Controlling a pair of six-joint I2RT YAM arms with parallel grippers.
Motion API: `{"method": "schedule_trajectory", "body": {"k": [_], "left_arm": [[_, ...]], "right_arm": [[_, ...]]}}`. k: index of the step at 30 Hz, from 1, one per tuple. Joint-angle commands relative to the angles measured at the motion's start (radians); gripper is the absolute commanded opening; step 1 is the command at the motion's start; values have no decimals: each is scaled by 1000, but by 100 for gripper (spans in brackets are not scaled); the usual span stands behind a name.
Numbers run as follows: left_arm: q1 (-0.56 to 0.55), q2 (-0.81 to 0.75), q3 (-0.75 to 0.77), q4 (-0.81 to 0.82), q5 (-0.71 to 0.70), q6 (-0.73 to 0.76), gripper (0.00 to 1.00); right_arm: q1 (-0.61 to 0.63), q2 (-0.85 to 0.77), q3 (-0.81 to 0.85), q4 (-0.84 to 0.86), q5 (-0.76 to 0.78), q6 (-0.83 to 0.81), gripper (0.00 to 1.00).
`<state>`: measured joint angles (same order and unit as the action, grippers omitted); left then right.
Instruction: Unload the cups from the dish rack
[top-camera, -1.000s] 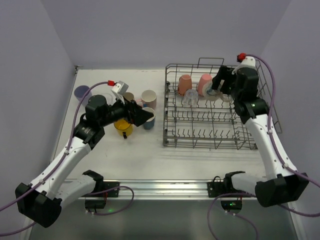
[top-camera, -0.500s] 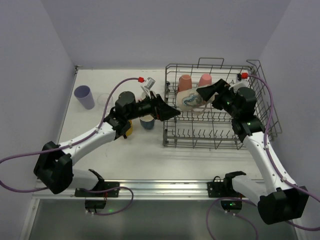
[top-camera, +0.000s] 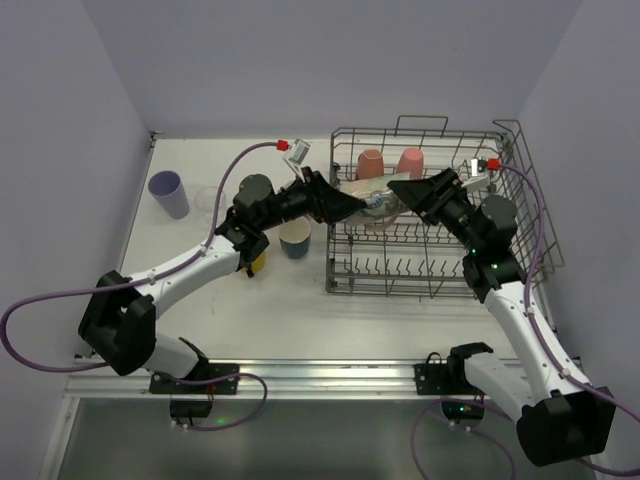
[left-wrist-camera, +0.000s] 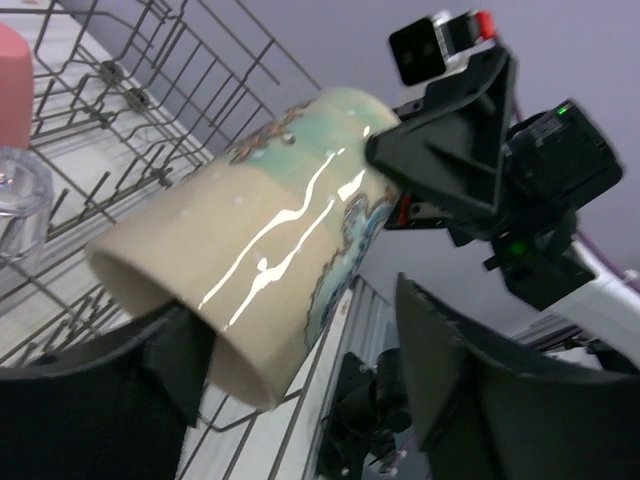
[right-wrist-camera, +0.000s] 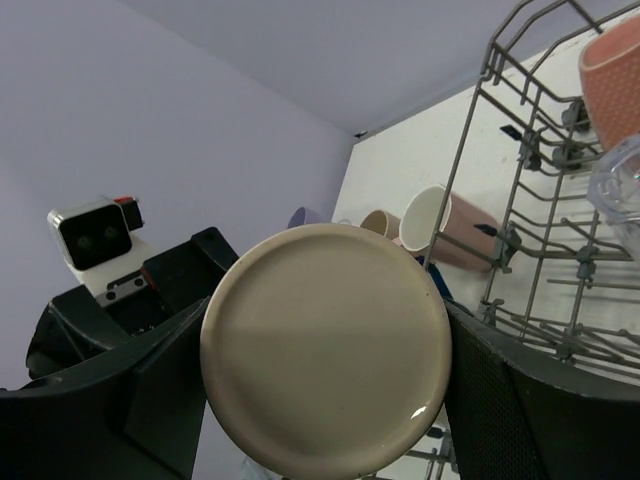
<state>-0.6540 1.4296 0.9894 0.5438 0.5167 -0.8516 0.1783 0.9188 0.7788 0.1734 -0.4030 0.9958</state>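
The white table (top-camera: 250, 310) carries the large grey wire dish rack (top-camera: 400, 290) on its right half and the cups already taken out on its left half. Among them are a lavender plastic cup (top-camera: 168, 193), a dark blue cup (top-camera: 294, 238) and a yellow mug (top-camera: 256, 262), the last partly under the left arm.

A second ago the left tool (top-camera: 345, 203) hung over those table cups and the right tool (top-camera: 400, 190) was at the rack's far side. Since then the two have swung together and now meet above the rack's left edge.

Between them lies the beige glazed cup (left-wrist-camera: 270, 240) with teal and blue markings, on its side and clear of the tines. The right tool is clamped on its base end, and the right wrist view shows the flat base filling the space between its fingers. The left tool stands apart, one finger (left-wrist-camera: 100, 370) under the cup's mouth and a visible gap at the other. This looks like a handover about to be taken, so the left tool still has to close on the cup before the right tool lets go.

A salmon cup (top-camera: 371, 164), a pink cup (top-camera: 410, 162) and a clear glass tumbler (left-wrist-camera: 20, 200) remain in the rack, so the unloading is unfinished.
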Motion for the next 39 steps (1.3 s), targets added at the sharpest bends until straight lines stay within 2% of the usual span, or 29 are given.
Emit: {"method": "schedule_trajectory", "body": {"k": [1, 3, 4, 6, 8, 10, 11, 12, 13, 15, 16, 17, 21, 22, 24, 25, 27, 31, 33, 37, 38, 39], "left_arm": [[-12, 5, 14, 163, 0, -49, 64], [-15, 5, 2, 223, 5, -64, 48], [-18, 3, -3, 240, 5, -76, 34], [-16, -11, -21, 280, -1, -84, 21], [-16, -27, -34, 295, -9, -86, 16], [-16, -40, -41, 301, -20, -81, 1], [-18, -56, -52, 304, -24, -78, 0], [-16, -69, -57, 306, -32, -76, 0], [-16, -84, -63, 291, -43, -58, 0], [-18, -153, -61, 219, -96, -11, 0], [-18, -181, -57, 121, -118, 50, 0], [-18, -243, -45, 66, -144, 81, 0], [-16, -379, 15, -197, -307, 233, 0], [-16, -414, 40, -337, -338, 288, 0], [-15, -445, 104, -474, -447, 342, 0], [-16, -461, 115, -595, -486, 374, 0], [-15, -509, 153, -703, -614, 401, 0], [-13, -560, 218, -963, -768, 453, 0], [-13, -574, 238, -1019, -816, 451, 0], [-15, -610, 190, -950, -730, 415, 0], [-15, -600, 205, -964, -744, 411, 0], [-13, -588, 228, -990, -818, 411, 0]], "right_arm": [[0, 14, -25, 305, -117, 163, 10], [0, 34, -71, 424, -143, 216, 11], [0, 57, -84, 457, -155, 257, 11], [4, 81, -96, 510, -198, 282, 14], [22, 116, -116, 557, -218, 319, 15], [61, 141, -121, 603, -224, 331, 19], [76, 165, -116, 604, -230, 326, 23], [88, 176, -115, 604, -231, 322, 29], [108, 186, -115, 606, -231, 313, 49], [121, 203, -112, 601, -243, 299, 74], [122, 206, -112, 594, -246, 290, 94], [122, 204, -112, 584, -247, 285, 99], [125, 193, -95, 508, -257, 230, 99], [127, 192, -96, 505, -264, 218, 99], [127, 190, -99, 499, -272, 207, 99], [128, 187, -101, 491, -284, 190, 99], [128, 181, -98, 457, -295, 169, 99], [130, 157, -107, 402, -301, 103, 99], [130, 150, -113, 384, -298, 86, 99], [130, 178, -115, 440, -330, 110, 99], [130, 190, -112, 452, -339, 118, 99], [130, 190, -110, 459, -356, 119, 99]]}}
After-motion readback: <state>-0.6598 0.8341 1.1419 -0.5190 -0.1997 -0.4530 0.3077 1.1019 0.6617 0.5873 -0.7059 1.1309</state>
